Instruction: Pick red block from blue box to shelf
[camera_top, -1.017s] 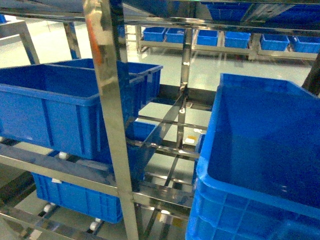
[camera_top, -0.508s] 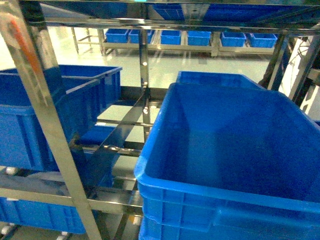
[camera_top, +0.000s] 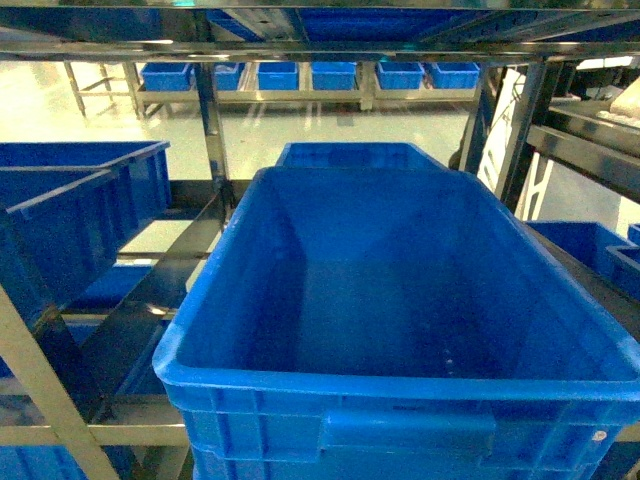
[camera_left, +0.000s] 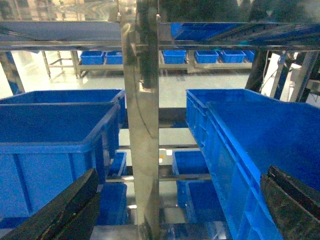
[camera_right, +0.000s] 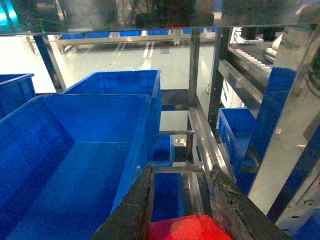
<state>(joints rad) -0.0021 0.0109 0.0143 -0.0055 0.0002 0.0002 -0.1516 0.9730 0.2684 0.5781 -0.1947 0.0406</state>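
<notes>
Right wrist, pincer (camera_right: 181, 210) clamps glossy red block (camera_right: 187, 229)

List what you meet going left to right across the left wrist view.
Dark blue crate → steel shelf post → big dark blue crate. The left pincer's two fingers frame the bottom corners.

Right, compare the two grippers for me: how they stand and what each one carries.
The left gripper stands wide open, fingers far apart at the frame's lower corners, nothing between them. The right gripper has its fingers much closer, with the red block between them. The left faces a steel post of the shelf; the right looks beside a large blue crate. Both have dark fingers.
</notes>
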